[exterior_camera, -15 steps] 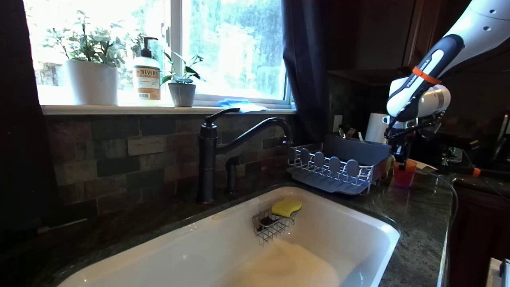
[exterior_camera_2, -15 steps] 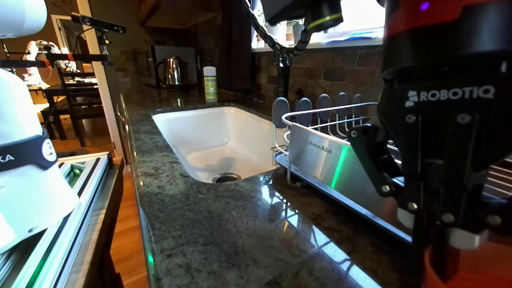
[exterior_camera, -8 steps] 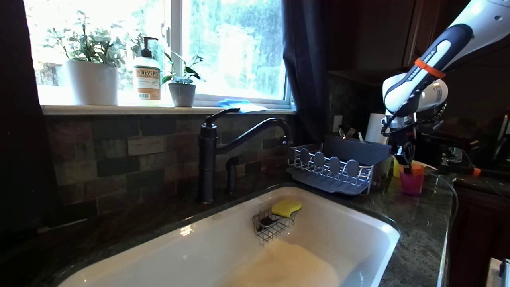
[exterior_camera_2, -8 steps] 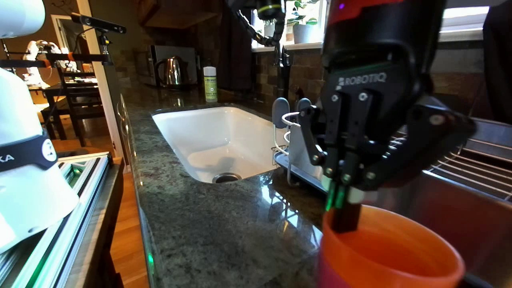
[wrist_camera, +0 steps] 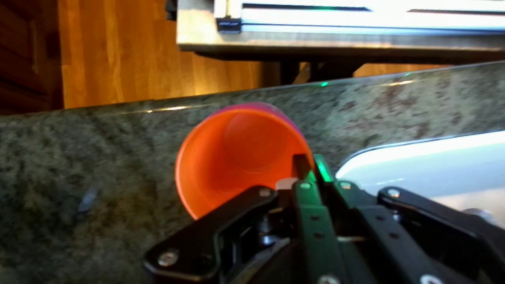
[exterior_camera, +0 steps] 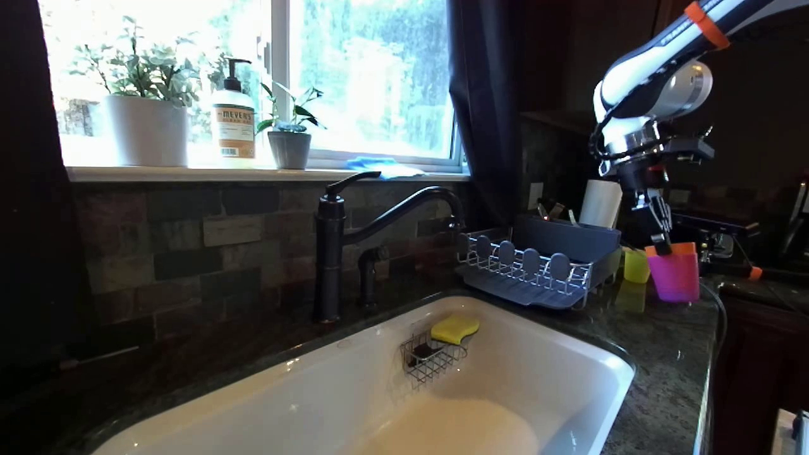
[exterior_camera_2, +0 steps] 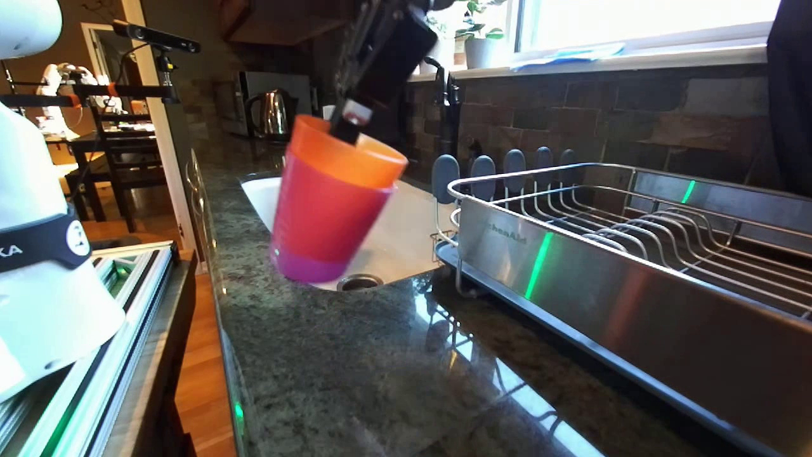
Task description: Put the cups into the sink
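Likely at the carrying step, with nested cups (exterior_camera_2: 330, 216) clamped by the rim in the claw (wrist_camera: 311, 165) near the sink (exterior_camera: 550, 347), probably needing a swing over it, then release.

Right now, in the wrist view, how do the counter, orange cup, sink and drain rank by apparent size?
1. Counter
2. Orange cup and sink: too alike to rank, with the sink cut off by the frame
3. Drain, only partly visible

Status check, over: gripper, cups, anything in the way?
Gripper shut on rim of orange cup, nested in magenta cup; both tilted, above the counter, outside the sink. Yellow-green cup on the counter. Possible snag: dish rack by the sink.
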Controlling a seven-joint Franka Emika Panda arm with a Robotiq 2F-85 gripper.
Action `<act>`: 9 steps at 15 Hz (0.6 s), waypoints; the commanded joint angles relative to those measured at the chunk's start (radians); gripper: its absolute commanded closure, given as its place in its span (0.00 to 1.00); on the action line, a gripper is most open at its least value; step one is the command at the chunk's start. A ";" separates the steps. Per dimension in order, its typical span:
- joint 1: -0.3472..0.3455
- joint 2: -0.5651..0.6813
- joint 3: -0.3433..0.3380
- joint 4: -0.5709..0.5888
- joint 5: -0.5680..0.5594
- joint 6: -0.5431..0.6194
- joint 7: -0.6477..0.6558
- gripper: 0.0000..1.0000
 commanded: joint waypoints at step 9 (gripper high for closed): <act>0.270 -0.443 0.086 -0.060 0.375 -0.349 -0.186 0.99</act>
